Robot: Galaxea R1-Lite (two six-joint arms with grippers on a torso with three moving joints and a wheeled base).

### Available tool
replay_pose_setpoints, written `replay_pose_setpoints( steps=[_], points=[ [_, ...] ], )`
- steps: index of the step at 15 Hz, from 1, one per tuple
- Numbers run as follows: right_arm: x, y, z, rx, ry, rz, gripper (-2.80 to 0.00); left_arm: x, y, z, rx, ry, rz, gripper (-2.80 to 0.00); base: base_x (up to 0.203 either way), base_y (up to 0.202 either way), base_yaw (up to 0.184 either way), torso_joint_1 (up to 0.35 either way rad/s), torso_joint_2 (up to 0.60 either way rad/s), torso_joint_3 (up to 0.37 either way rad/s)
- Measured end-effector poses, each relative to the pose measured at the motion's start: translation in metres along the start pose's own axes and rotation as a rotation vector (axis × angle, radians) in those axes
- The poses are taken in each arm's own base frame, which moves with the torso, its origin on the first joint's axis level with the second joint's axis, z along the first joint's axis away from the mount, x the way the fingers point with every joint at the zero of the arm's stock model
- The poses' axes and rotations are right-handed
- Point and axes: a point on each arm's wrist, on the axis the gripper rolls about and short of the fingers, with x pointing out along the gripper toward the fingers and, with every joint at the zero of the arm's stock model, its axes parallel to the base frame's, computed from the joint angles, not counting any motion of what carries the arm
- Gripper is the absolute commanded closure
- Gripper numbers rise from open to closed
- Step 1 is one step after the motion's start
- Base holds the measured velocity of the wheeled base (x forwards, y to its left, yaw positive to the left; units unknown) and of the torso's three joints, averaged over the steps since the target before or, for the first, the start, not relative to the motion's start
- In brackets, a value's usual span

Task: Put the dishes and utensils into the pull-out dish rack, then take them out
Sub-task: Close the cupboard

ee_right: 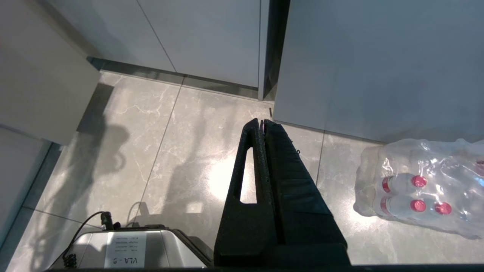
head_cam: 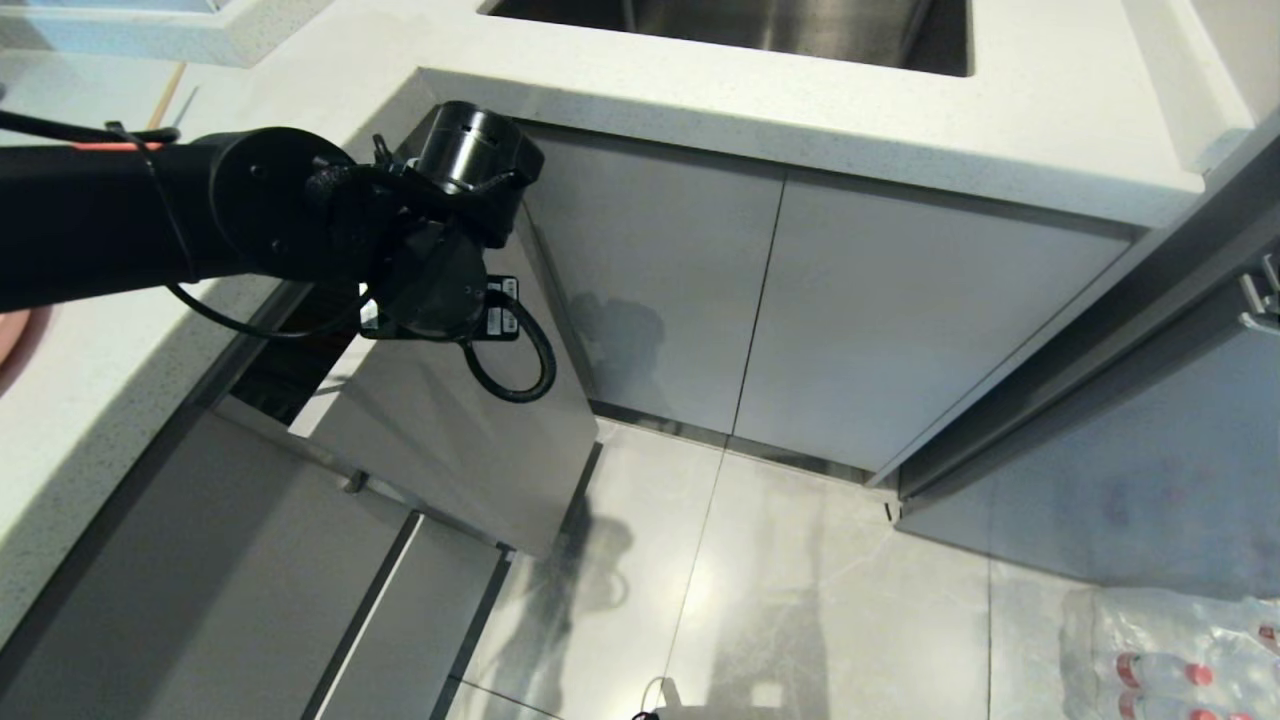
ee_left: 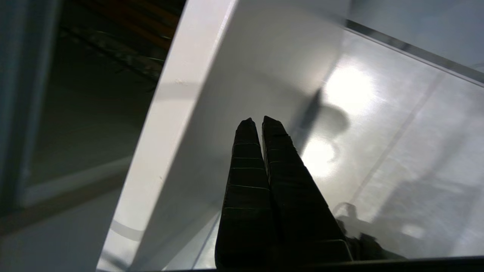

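The pull-out dish rack stands slid partly out of the counter's left run, its tall light-grey front panel (head_cam: 450, 430) angled toward the floor. My left arm reaches across to the panel's top; its wrist (head_cam: 440, 270) hides the fingers in the head view. In the left wrist view my left gripper (ee_left: 255, 120) is shut and empty, just in front of the panel face (ee_left: 245, 56), beside its pale top edge (ee_left: 162, 124). Chrome wire (ee_left: 113, 56) shows dimly in the dark opening behind. A sliver of the pink plate (head_cam: 12, 340) and the chopsticks (head_cam: 166, 95) lie on the counter. Bowl and spoon are out of view.
My right gripper (ee_right: 261, 121) hangs shut over the tiled floor. A double-door grey cabinet (head_cam: 780, 310) sits under the sink (head_cam: 760, 25). A wrapped pack of water bottles (ee_right: 423, 189) lies on the floor at the right, beside a grey appliance front (head_cam: 1100, 450).
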Motion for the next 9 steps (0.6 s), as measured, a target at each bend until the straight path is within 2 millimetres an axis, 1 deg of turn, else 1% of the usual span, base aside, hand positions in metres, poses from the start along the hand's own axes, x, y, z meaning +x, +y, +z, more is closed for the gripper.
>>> replay_pose_setpoints(
  steps=[5, 9],
  points=[
    [0.0, 0.0, 0.0, 0.0, 0.0, 0.0, 0.0, 0.025, 0.017, 0.009, -0.018, 0.002, 0.098, 0.0, 0.0, 0.0, 0.0, 0.0, 0.0, 0.0],
    [0.0, 0.0, 0.0, 0.0, 0.0, 0.0, 0.0, 0.032, 0.02, 0.011, -0.028, -0.001, 0.137, 0.0, 0.0, 0.0, 0.0, 0.0, 0.0, 0.0]
  ],
)
